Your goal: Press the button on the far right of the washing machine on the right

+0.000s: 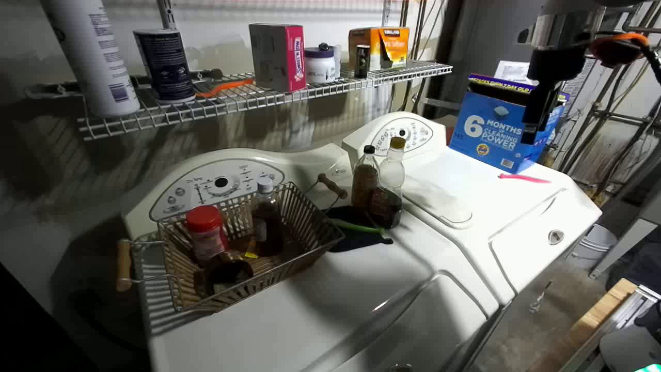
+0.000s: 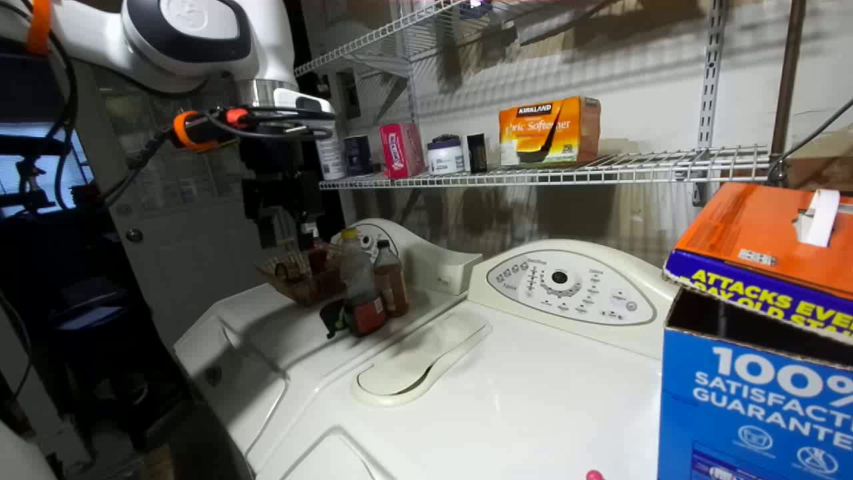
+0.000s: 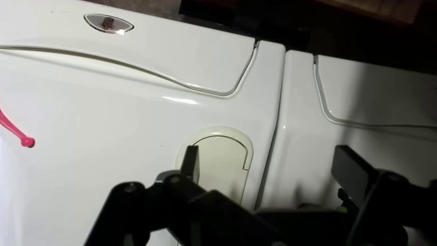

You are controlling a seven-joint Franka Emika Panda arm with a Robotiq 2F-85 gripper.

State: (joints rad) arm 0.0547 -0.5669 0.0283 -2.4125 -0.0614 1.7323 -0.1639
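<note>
The washer is on the right in both exterior views, beside a second machine. Its panel, the print too small to read, has one dark knob and, at the right end, a small round button. In an exterior view, two bottles on the second machine overlap the panel's lower edge. A blue box on the washer, cut off in an exterior view, hides a back corner there. One pink stick lies near the box. The gripper, spread wide, hangs above the washer and second machine. Beside the bottles are one basket and a dark, unclear item. A shelf holds at least six containers.
</note>
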